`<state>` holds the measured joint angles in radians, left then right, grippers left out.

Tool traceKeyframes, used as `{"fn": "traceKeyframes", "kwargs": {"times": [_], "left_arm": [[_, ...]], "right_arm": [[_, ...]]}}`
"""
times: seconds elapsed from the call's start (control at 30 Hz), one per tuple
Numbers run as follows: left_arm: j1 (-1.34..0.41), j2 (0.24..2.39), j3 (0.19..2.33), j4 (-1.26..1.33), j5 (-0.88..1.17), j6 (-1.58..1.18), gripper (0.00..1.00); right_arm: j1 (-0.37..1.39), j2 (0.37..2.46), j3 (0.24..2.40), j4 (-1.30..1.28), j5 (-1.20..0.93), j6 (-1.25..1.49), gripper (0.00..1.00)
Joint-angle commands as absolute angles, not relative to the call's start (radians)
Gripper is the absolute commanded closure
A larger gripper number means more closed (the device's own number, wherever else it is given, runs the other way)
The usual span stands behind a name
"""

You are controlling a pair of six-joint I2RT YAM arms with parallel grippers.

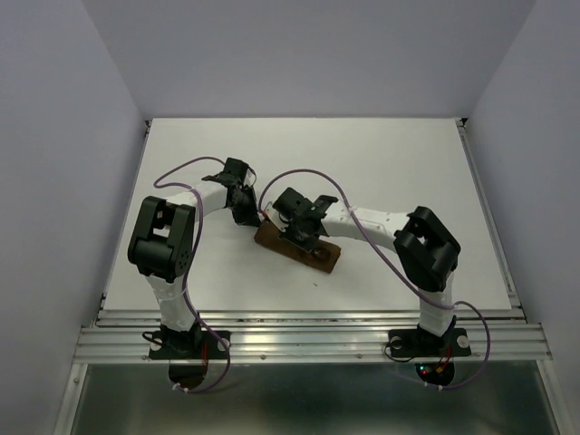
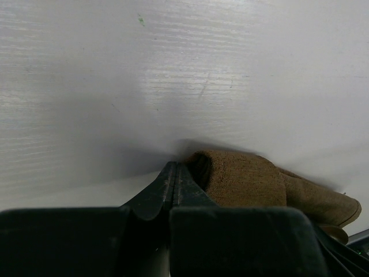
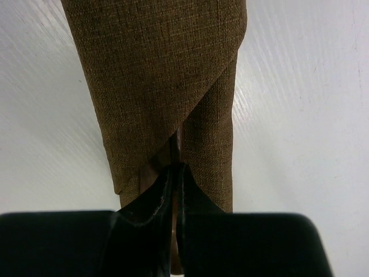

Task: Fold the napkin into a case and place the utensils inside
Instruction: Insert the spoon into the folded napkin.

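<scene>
Edges and room: the desk is closed in by walls on the left, right and far sides, with a metal rail along the near edge. The case lies near mid-desk, slanting from far-left to near-right, well apart from every edge. You see more white surface on its far side than on its near side. Both arms bend inward and meet over it, so the tight spot is between the two tools.

Left tool: closed, fingers pressed together, tips low over the desk just beside the case's left end. You cannot tell whether they nip any cloth.

Right tool: closed too, fingers together, tips on the case's top, where a diagonal flap crosses the layer beneath.

Hard to make out: from above, the right tool covers the case's middle, so only its two ends and near long side show. In the left wrist view the case ends just short of the right edge and the tool's body blocks the bottom. In the right wrist view a thin brown sliver sits in the gap under the flap and between the fingers. You cannot tell if it is a utensil or cloth.

Count: two arms, two tools, one case, two purple cables.
</scene>
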<state>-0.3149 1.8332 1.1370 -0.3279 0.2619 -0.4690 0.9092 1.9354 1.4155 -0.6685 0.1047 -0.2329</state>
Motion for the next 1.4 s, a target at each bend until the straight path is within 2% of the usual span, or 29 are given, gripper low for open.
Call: {"fn": "traceKeyframes", "kwargs": {"times": [0.0,0.8,1.13,1.37], "left_arm": [[-0.324,1.789,1.118,-0.327,0.276,-0.468,0.97],[-0.324,1.793,1.117,-0.327,0.268,-0.462,0.98],[-0.324,1.796,1.118,-0.330,0.265,-0.459,0.98],[-0.324,1.801,1.121,-0.331,0.267,-0.459,0.98]], "right_arm": [[0.917,1.945,1.471,-0.621,0.092,-0.245,0.99],[0.917,1.997,1.502,-0.600,0.101,-0.275,0.99],[0.917,1.968,1.499,-0.621,0.130,-0.264,0.72],[0.917,1.930,1.480,-0.635,0.164,-0.264,0.62]]}}
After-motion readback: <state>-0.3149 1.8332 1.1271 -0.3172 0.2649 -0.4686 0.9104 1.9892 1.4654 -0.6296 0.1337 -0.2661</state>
